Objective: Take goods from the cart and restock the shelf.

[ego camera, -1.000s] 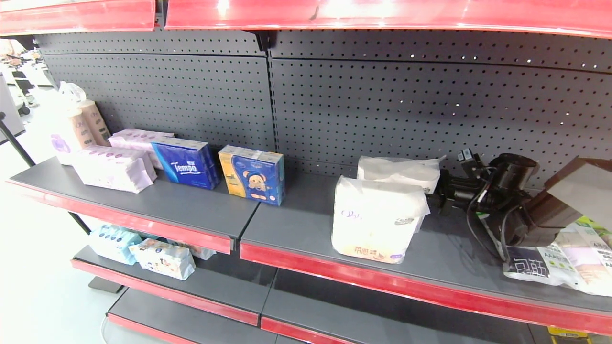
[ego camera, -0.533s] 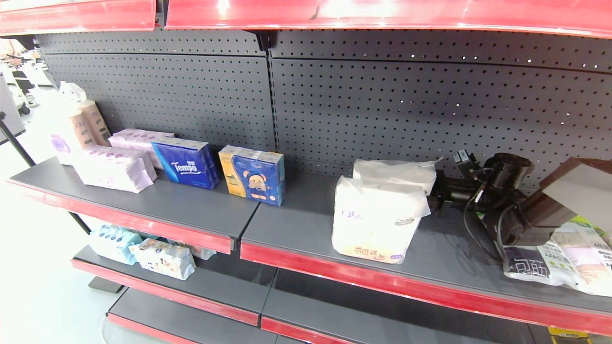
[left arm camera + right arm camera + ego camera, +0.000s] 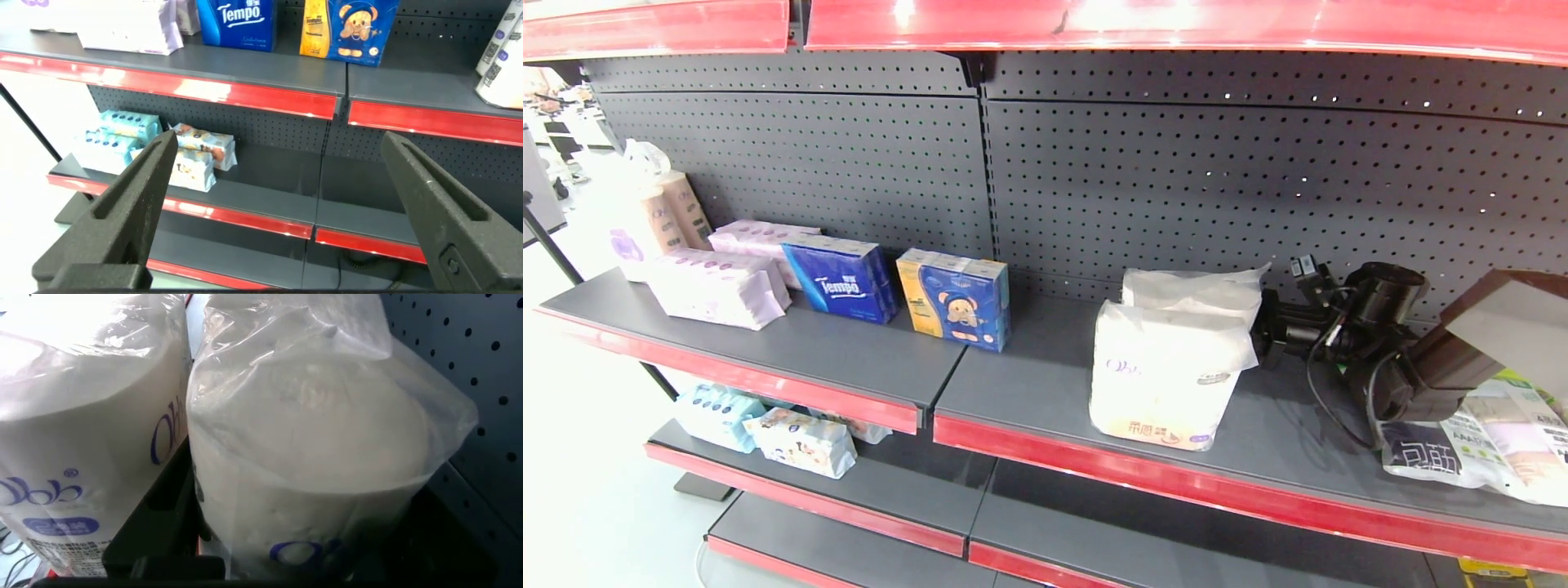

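Note:
Two white tissue packs stand on the grey shelf (image 3: pixel 1029 384). The front pack (image 3: pixel 1164 376) sits near the red edge. Directly behind it is the rear pack (image 3: pixel 1192 287), close to the pegboard, and my right gripper (image 3: pixel 1262 322) is shut on its right end. The right wrist view has the rear pack (image 3: pixel 319 449) between the dark fingers (image 3: pixel 155 523), with the front pack (image 3: pixel 82 441) touching its side. My left gripper (image 3: pixel 282 163) hangs open and empty in front of the lower shelves, below the shelf's red edge (image 3: pixel 204 82).
To the left on the same shelf stand a yellow-blue pack (image 3: pixel 956 298), a blue pack (image 3: pixel 845 279) and lilac packs (image 3: pixel 715 286). Bagged goods (image 3: pixel 1494 445) lie at the right end. More packs (image 3: pixel 800 441) sit on the lower shelf. Bare shelf separates the yellow-blue pack and the white packs.
My right gripper has slid slightly left along the back of the shelf, carrying the rear white pack with it. The front pack and the other goods have stayed put.

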Robot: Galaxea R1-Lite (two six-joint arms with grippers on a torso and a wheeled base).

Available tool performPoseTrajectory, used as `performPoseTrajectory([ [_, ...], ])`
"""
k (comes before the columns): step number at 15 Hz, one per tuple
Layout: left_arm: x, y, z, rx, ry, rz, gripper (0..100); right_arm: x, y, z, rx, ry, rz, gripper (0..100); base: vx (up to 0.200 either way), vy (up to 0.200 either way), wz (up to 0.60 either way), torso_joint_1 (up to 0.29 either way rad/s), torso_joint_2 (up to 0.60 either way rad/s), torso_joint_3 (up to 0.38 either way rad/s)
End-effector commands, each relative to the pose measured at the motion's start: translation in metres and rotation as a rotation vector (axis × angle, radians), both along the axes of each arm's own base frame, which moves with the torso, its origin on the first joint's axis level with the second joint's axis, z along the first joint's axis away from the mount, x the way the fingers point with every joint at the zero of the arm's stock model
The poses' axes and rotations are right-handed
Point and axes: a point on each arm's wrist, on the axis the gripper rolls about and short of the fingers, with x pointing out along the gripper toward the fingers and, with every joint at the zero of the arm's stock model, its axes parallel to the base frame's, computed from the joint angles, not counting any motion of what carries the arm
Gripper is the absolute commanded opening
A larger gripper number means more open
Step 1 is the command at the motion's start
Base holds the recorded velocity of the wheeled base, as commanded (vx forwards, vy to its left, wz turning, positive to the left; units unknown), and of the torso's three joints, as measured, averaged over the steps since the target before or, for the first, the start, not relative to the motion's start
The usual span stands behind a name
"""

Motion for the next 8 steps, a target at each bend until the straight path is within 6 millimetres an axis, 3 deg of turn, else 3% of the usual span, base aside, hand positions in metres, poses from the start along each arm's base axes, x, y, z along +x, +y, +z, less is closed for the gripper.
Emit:
performPoseTrajectory([
  [1, 0.0001, 0.0000, 0.0002, 0.000, 0.001, 0.001, 100, -0.0006, 0.0011, -0.0009, 0.000, 0.004, 0.002, 0, 0.000, 0.000, 0.00, 0.000, 0.00, 0.000],
  [8, -0.0001, 0.0000, 0.0002, 0.000, -0.001, 0.001, 100, 0.0008, 0.0081, 0.0006, 0.001, 0.002, -0.004, 0, 0.000, 0.000, 0.00, 0.000, 0.00, 0.000],
])
